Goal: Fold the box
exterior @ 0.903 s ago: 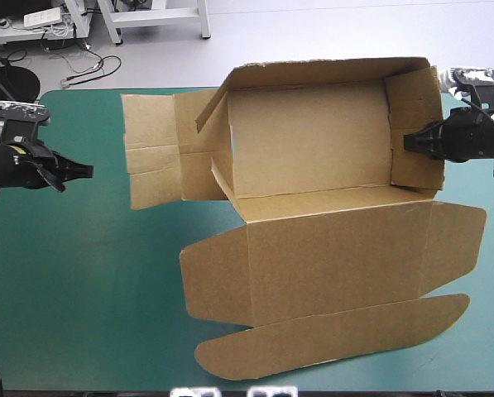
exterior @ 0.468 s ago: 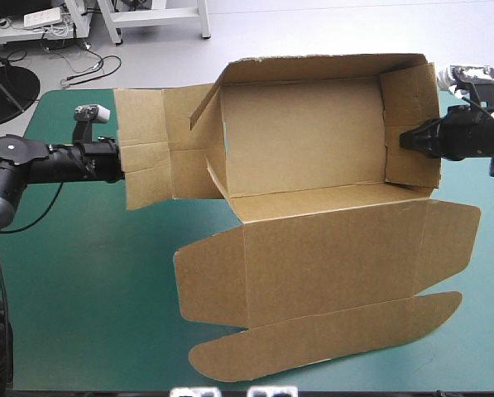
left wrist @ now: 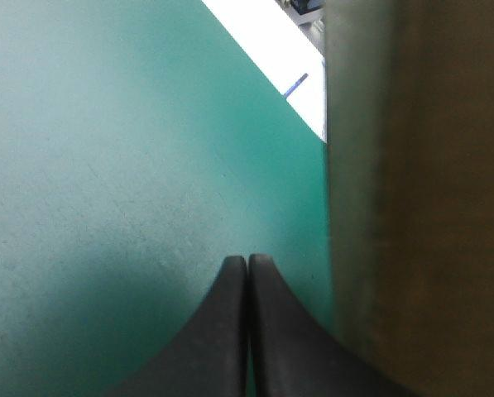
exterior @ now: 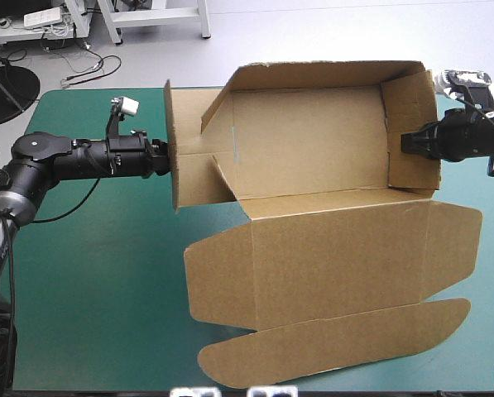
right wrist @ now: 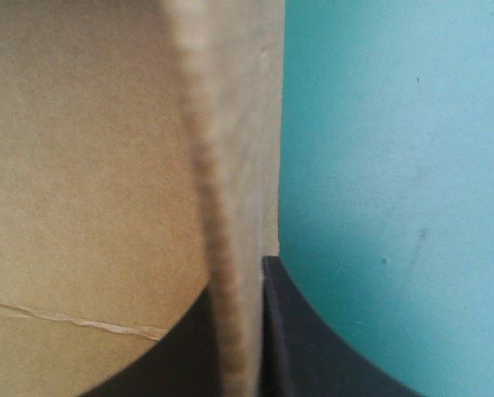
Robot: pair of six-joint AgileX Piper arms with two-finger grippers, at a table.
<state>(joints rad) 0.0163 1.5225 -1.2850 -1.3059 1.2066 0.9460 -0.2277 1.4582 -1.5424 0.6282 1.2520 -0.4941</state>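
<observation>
The brown box [exterior: 313, 141] stands at the table's far middle with its back and right walls raised. Its lid [exterior: 338, 256] lies flat toward the front, ending in a long rounded flap [exterior: 338, 339]. The left side flap [exterior: 189, 178] stands nearly upright. My left gripper [exterior: 165, 160] is shut, its tip against the outer face of that flap. In the left wrist view the gripper [left wrist: 247, 263] is shut and empty, with the board [left wrist: 420, 207] close beside it. My right gripper [exterior: 406, 142] is shut on the right wall; the wall's edge [right wrist: 222, 248] runs between the fingers of the gripper [right wrist: 242, 289].
Bare teal-green cover [exterior: 89, 273] stretches over the table's left and front-left. The table's far edge runs just behind the box's back wall. A narrow strip of cover [exterior: 478, 289] shows to the right of the lid.
My left arm reached right to the box's left flap, which rose from lying flat to nearly upright. The right gripper kept its hold on the right wall.
</observation>
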